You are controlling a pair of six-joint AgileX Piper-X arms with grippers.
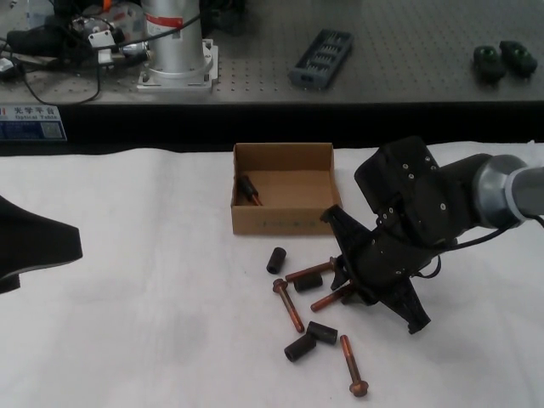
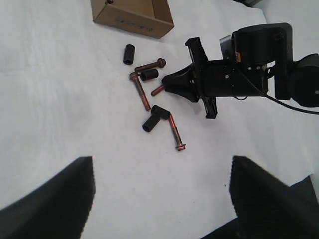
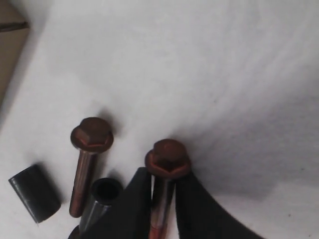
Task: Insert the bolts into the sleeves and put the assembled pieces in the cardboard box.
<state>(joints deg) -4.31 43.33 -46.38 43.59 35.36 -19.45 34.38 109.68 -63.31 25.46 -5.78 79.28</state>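
Four bolts and four loose sleeves lie scattered on the white cloth in front of the cardboard box. One assembled piece lies inside the box. Near the box's front right corner, the right gripper is closed against one bolt. The left gripper, well away from the box, is spread wide and holds nothing.

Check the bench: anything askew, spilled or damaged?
Nothing stands out. Loose bolts and sleeves lie scattered on the white cloth in front of the cardboard box, with no visible damage. One assembled piece lies inside the box. The right jaws grip one bolt by its shank, below the head.
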